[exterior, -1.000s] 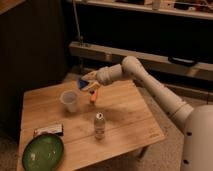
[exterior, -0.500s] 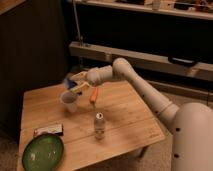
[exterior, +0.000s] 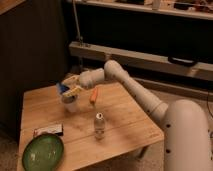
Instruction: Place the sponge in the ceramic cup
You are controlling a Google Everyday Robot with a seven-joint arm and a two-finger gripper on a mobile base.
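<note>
Camera view: the gripper [exterior: 69,90] hangs just above the cup [exterior: 70,104] at the far left of the tabletop [exterior: 125,119]. It is clamped on the sponge [exterior: 62,88], which is over the cup's rim. A carrot [exterior: 93,96] lies just right of the cup. A bottle [exterior: 99,125], a plate [exterior: 42,152] and a small box [exterior: 48,131] sit nearer.
</note>
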